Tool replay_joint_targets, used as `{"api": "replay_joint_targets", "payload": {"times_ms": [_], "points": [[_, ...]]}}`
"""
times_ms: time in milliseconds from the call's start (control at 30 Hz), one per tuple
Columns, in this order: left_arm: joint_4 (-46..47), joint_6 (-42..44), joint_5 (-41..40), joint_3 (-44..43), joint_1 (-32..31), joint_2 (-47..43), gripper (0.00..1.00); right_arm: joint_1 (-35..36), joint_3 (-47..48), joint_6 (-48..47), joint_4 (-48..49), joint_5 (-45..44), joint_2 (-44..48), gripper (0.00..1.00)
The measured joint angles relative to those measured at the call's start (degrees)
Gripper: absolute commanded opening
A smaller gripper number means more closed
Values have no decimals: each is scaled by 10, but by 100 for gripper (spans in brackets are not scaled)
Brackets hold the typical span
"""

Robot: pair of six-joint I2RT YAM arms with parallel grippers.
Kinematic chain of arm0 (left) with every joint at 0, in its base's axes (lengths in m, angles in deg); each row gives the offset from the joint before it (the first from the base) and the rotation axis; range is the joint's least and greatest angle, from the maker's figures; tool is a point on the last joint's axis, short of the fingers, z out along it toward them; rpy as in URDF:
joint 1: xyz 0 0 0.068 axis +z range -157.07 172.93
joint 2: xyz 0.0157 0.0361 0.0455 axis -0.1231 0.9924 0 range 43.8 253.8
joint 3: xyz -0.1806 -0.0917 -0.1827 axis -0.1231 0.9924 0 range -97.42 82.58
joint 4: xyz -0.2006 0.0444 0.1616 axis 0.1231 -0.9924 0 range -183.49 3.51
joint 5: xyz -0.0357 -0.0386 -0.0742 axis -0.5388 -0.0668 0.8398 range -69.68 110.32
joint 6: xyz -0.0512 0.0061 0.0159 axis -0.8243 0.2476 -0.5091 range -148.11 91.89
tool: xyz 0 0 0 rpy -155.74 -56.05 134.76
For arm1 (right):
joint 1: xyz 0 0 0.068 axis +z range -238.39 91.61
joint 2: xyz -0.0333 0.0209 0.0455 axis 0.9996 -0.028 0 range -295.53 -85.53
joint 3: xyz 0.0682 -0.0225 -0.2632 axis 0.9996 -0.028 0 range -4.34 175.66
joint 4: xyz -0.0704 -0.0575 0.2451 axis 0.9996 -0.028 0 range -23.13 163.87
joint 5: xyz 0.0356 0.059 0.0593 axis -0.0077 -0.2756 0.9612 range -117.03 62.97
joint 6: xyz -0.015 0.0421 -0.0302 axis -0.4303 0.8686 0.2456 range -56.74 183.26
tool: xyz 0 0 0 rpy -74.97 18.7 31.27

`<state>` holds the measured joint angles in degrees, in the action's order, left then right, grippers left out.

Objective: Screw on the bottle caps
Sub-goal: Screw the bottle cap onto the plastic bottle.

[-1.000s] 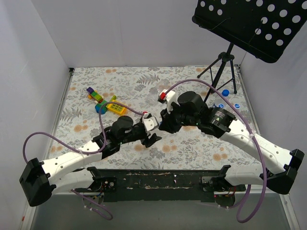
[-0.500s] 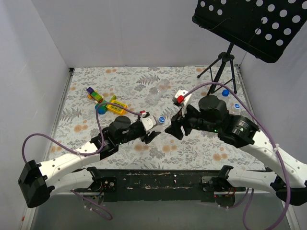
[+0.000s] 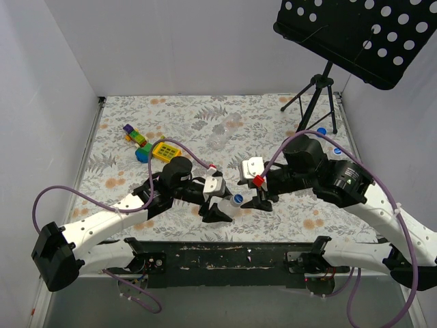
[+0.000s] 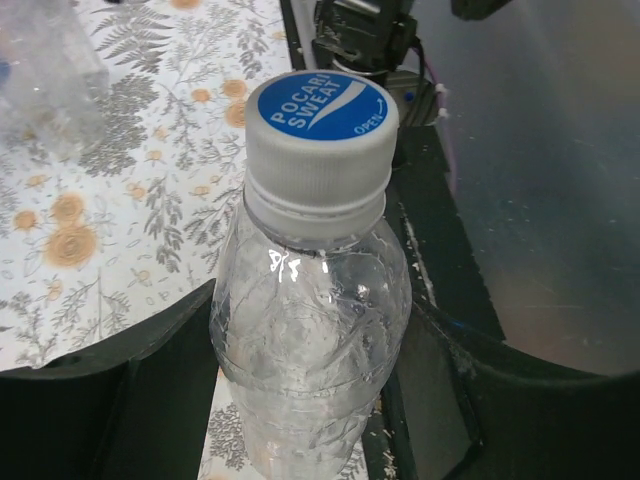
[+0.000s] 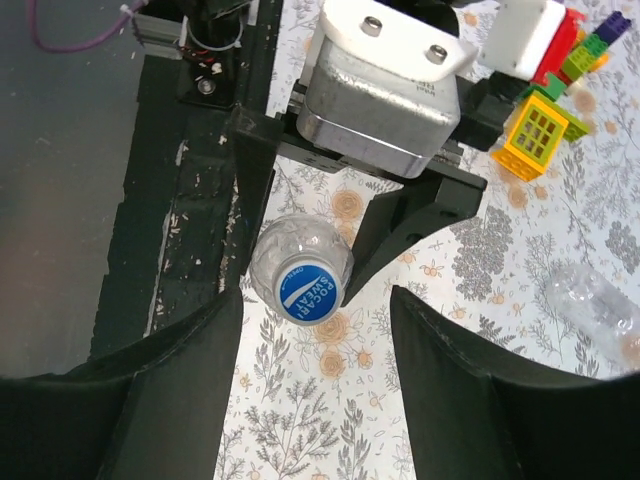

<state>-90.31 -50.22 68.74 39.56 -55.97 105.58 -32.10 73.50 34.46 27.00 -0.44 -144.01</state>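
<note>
My left pincer (image 4: pixel 310 400) was closed partway round the bottle (image 4: pixel 310 310), its cap (image 4: pixel 322 105) on, tilted just beyond the black base rail (image 3: pixel 225 256). My right pincer (image 5: pixel 315 330) hung open and empty, higher above that rail's far side.

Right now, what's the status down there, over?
Left gripper shut on bottle. Cap sits on its neck. Right gripper open, above the cap, not touching. Nothing between them.

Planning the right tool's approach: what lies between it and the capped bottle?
Nothing: the right wrist view shows the bottle, held by the left tool, straight ahead of the open right tool, floral cloth behind it.
</note>
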Motion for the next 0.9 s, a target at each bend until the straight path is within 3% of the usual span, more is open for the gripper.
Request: {"api": "replay_joint_targets", "payload": {"times_ms": [400,467,667,833,900], "points": [[-14,3,57,0,0,1,0,0,39,-80,-68,71,-63,55],[-15,3,58,0,0,1,0,0,39,-84,-73,73,-69,49],[-23,7,56,0,0,1,0,0,39,-86,-76,80,-82,16],[-30,6,6,0,0,-6,0,0,39,-39,-66,48,-86,1],[-30,3,-43,2,-2,-16,0,-1,39,11,-49,9,-88,1]]}}
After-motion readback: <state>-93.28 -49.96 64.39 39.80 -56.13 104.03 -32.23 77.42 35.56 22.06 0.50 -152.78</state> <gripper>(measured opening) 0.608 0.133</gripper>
